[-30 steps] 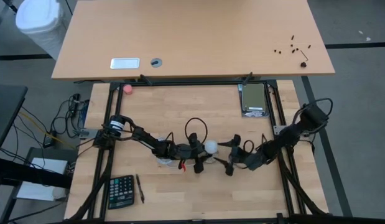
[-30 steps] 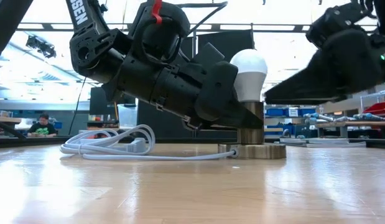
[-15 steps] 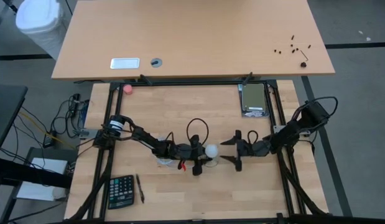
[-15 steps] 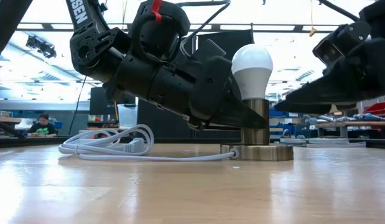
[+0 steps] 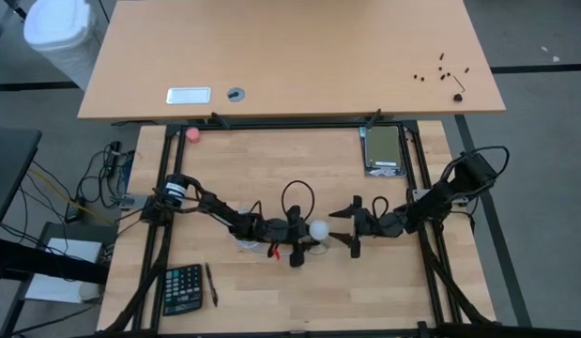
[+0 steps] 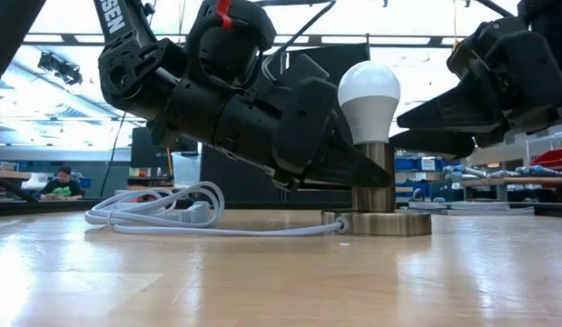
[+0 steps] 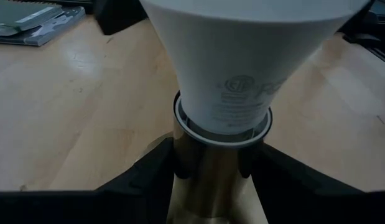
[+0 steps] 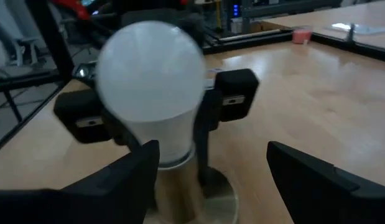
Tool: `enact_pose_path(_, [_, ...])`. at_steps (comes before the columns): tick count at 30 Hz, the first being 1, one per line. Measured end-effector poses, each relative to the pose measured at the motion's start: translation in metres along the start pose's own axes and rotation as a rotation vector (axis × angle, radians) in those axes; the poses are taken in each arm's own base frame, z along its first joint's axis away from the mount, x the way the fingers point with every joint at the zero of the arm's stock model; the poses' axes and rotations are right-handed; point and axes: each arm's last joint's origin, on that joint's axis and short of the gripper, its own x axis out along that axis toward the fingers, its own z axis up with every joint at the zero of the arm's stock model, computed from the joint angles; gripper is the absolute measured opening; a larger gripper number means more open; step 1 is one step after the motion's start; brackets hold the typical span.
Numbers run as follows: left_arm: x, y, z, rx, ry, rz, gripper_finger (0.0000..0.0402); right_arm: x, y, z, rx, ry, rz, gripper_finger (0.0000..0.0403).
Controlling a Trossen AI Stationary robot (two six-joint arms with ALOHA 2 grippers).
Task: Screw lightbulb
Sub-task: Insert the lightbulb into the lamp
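From the left, the left gripper (image 6: 353,173) lies low over the wooden table (image 5: 271,169), its dark fingers closed narrowly round the brass-coloured cylindrical socket stem (image 6: 375,177) that rises from a round metal base (image 6: 379,222); the left wrist view shows a finger (image 7: 148,171) pressed to each side of that stem, steadying it. A white cord (image 6: 162,213) trails off from the base toward the left.

The small white pear-shaped lightbulb (image 6: 369,91) stands upright in the top of the stem, long axis vertical, globe uppermost and narrow end down inside the socket collar; how deep the thread has gone cannot be made out.

To the right, the right gripper (image 5: 344,225) hangs level with the globe, fingers spread wide and holding nothing. In its own wrist view the bulb (image 8: 148,87) sits left of centre, in line with the left fingertip rather than the gap between the two. The right arm is the free one, so the next grip and twist about the vertical axis looks to be its job.
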Motion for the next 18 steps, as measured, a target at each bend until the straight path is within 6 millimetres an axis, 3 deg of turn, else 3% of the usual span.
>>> enact_pose_path(18, [-0.0001,-0.0019,-0.0005,0.002,0.009,-0.058,0.0198,-0.0024,0.0044,-0.0043,0.046,0.043,0.051,0.0309])
